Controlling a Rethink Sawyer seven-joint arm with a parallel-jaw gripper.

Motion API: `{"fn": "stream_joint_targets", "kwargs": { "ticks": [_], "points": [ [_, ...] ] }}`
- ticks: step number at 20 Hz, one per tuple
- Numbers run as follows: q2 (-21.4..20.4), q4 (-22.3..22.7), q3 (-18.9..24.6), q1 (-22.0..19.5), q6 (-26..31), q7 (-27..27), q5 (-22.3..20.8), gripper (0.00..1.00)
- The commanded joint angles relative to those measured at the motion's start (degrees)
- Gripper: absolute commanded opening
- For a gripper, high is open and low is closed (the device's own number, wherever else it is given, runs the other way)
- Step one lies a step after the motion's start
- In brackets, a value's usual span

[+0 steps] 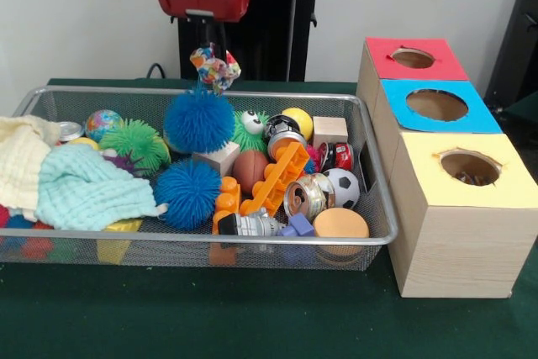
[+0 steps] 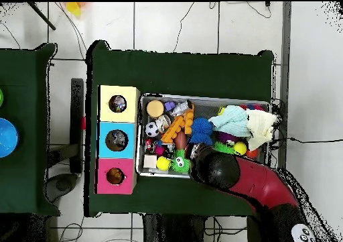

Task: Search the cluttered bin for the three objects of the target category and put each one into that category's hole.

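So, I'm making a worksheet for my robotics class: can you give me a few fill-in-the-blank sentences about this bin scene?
1. The box nearest the front camera has a ___ top.
2. The box between the other two has a ___ top.
3. The gripper hangs above the wire bin with a multicoloured ___ in it.
4. The black-and-white ball in the bin is a small ___ ball.

Missing words: yellow; blue; toy; soccer

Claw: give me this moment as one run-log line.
claw: raised above mesh bin, far side | holding: multicoloured crumpled toy | holes: red, blue, yellow boxes beside bin | grip state: shut on toy
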Motion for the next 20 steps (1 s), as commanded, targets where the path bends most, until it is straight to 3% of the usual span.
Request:
{"fn": "stream_joint_targets", "kwargs": {
  "ticks": [1, 2, 5, 7, 10, 12, 13, 14, 16, 17, 18, 20],
  "points": [
    [-7.50, -5.00, 3.06, 1.33, 15.48, 2.06, 2.61, 0.00],
    [-5.67, -4.74, 3.45, 1.01, 11.81, 2.13, 2.10, 0.00],
    [5.28, -4.51, 5.79, -1.10, -4.15, 2.74, -0.18, 0.00],
    [6.14, -4.24, 6.25, -1.50, -5.32, 2.66, -0.18, 0.00],
    [-3.74, -3.18, 4.50, 0.54, 7.45, 2.62, 2.30, 0.00],
    [-7.75, -4.48, 3.24, 2.02, 15.15, 2.79, 2.99, 0.00],
    [-7.52, -4.91, 3.02, 2.26, 14.83, 3.01, 2.74, 0.00],
    [-5.66, -4.24, 3.73, 1.65, 11.00, 2.89, 2.52, 0.00],
    [1.41, -3.36, 6.11, -0.55, -0.51, 2.67, 1.45, 0.00],
    [3.79, -3.59, 6.76, -1.19, -3.30, 2.62, 1.16, 0.00],
    [3.51, -3.24, 7.05, -1.46, -3.55, 2.43, 1.19, 0.00],
    [-1.74, -3.80, 5.94, -0.31, 4.61, 2.11, 2.40, 0.00]
  ]
}}
